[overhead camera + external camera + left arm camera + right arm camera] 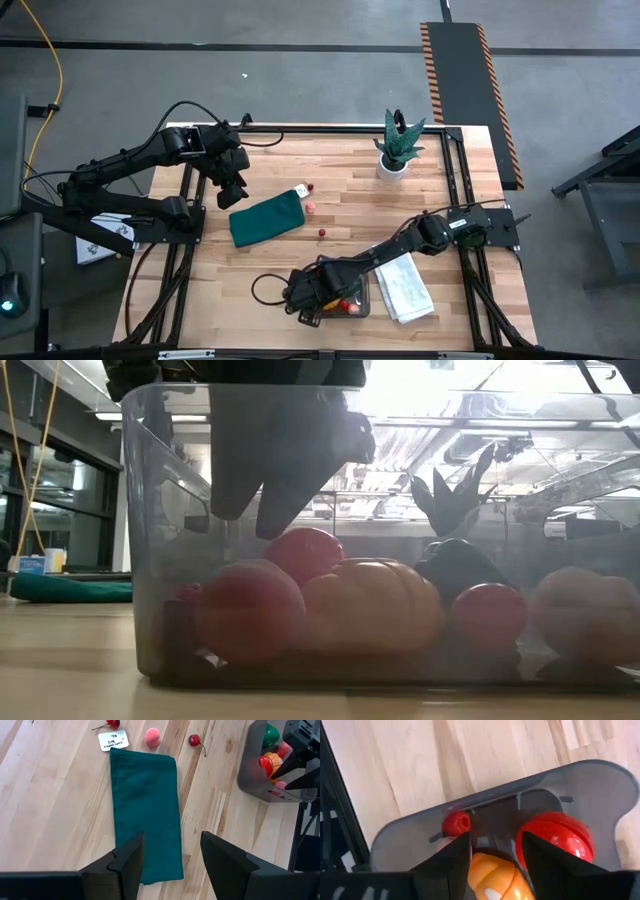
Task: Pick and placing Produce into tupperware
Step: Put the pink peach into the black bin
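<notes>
High view, left to right. The left gripper (232, 188) hangs over the table's far left part, just beside the dark green cloth (266, 218). Its jaws stand apart and hold nothing; the left wrist view shows the cloth (146, 810) between the two fingers.

Loose produce remains on the table near the cloth's right end: a pink piece (311, 206), a cherry (322, 234) nearer the front, and a second small red piece (310, 187) beside a white tag (301, 190). These are the next items to collect.

The tupperware (350, 301) sits at the front centre, just beside the folded white towel (407, 288). The right gripper (495, 851) is lowered into it. The jaws are apart and clamp nothing. Below them lie an orange pumpkin-shaped piece (496, 875), a large red piece (559, 837) and a small red piece (456, 823). The low view shows several pieces crowded along the container floor.

Handling judgement: the pieces look like light, rigid, smooth plastic. Rounded shapes may roll or squirt out of a pinch. Grip each one across its widest middle. Grip a cherry by its body, not by its thin stem.

The potted plant (398, 146) stands at the far right, well apart.
</notes>
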Robot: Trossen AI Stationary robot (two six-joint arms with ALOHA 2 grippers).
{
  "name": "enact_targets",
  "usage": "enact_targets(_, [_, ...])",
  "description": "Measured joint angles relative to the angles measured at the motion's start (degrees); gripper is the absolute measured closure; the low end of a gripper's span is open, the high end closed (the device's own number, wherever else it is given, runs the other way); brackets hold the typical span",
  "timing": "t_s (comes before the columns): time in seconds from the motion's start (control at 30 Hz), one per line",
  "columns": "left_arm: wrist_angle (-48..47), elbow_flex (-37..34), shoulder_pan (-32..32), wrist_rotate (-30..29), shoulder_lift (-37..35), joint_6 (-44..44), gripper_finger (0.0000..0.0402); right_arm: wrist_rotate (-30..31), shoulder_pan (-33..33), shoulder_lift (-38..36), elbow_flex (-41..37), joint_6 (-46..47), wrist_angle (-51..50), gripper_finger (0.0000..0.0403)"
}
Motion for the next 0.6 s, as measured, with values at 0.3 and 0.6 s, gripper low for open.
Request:
enact_targets(0.3, [0.04,0.00,0.00,0.00,0.00,0.08,0.0220,5.04,0.02,-5.50,0.04,-0.19,-3.87,0.0247])
enact_targets(0.6, [0.09,0.00,0.00,0.00,0.00,0.17,0.0220,5.56,-1.64,-10.57,0.07,4.11,-10.57,0.0247])
